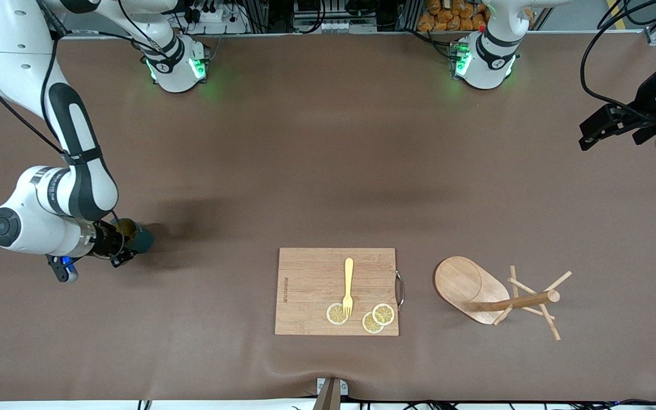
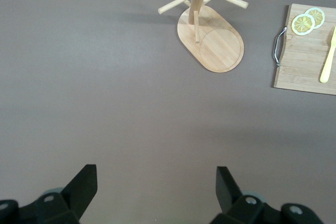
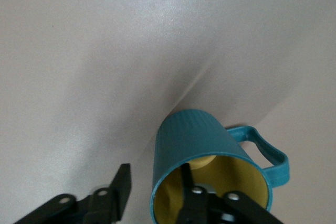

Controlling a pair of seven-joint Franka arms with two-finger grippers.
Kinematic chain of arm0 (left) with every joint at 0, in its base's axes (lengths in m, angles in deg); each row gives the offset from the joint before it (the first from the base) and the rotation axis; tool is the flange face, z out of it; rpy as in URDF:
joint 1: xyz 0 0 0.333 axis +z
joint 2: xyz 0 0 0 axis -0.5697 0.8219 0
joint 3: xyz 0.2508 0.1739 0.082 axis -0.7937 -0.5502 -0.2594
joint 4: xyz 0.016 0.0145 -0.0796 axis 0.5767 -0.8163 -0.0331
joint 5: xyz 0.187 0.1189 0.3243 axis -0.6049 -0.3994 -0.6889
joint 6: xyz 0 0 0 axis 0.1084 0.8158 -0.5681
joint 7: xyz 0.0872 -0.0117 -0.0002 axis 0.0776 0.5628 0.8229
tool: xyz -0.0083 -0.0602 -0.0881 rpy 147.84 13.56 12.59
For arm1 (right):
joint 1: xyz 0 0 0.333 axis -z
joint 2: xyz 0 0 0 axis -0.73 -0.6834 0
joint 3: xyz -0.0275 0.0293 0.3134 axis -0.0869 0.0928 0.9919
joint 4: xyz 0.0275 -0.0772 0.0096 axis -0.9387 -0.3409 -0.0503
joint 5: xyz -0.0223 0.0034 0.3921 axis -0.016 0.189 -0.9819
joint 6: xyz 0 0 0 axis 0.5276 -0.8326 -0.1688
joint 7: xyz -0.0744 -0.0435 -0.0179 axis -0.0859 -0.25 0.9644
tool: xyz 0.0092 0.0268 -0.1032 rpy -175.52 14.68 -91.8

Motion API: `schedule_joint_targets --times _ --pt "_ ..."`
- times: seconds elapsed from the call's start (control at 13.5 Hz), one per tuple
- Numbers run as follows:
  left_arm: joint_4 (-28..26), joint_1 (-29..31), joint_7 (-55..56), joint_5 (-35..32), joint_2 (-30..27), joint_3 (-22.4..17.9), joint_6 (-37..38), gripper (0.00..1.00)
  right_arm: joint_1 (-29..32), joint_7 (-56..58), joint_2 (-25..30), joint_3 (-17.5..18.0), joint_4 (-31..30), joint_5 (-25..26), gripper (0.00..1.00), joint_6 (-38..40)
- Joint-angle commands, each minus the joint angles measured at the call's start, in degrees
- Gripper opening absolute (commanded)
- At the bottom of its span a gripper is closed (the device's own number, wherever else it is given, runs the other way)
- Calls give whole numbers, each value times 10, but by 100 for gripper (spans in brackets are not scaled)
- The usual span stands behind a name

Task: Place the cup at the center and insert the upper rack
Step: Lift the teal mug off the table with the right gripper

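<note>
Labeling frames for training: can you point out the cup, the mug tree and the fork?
cup (image 3: 194, 135): right wrist view, ribbed outer wall.
mug tree (image 1: 464, 282): front view, oval base.
fork (image 1: 348, 282): front view, middle of handle.

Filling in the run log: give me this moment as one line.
right gripper: straddling cup rim, one finger inside | left gripper: open, waiting | mug tree: beside board
</note>
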Motion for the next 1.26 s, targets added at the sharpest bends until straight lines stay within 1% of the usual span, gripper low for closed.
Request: schedule_joint_targets --times 0.0,0.37,0.45,0.67,0.74,0.82,1.04,1.19 --pt "4 2 10 3 -5 4 9 100 4 8 -8 1 13 10 0 3" --pt "4 1 9 1 0 4 9 100 -2 21 1 1 18 10 0 11" --pt "5 2 9 1 0 4 9 100 -5 25 7 3 25 10 0 24" --pt "1 4 8 1 -3 4 11 100 -18 26 11 6 92 8 0 135" --pt "1 4 8 2 0 4 10 100 -27 29 15 13 110 7 0 158" --pt "1 3 8 4 2 4 10 100 -29 23 21 28 120 7 0 171" --pt "4 0 9 7 7 4 0 100 -32 14 53 83 122 8 0 173" --pt "3 0 9 7 12 4 -8 100 -38 4 72 125 123 8 0 199"
